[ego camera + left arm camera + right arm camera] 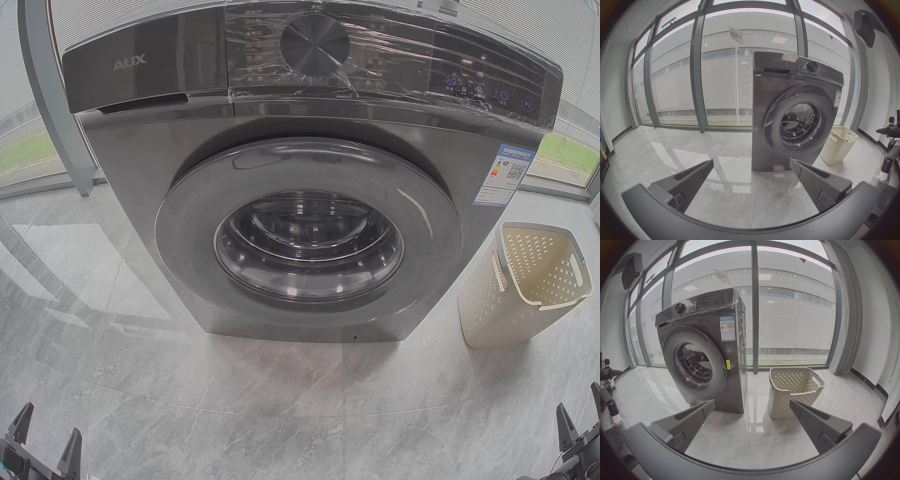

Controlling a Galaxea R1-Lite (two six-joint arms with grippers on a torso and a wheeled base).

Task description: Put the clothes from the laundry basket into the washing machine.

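Note:
A grey front-loading washing machine (300,187) stands ahead on the floor, its round glass door (308,245) closed; it also shows in the wrist views (795,112) (703,349). A cream perforated laundry basket (531,281) stands to its right, and I see no clothes inside it (793,390). My left gripper (47,437) is low at the near left, open, holding nothing (751,164). My right gripper (578,409) is low at the near right, open and holding nothing (751,405).
Glossy grey tile floor (250,387) spreads between me and the machine. Tall windows (718,78) run behind the machine, with a grey frame post (56,106) at its left. A curtain (850,318) hangs right of the basket.

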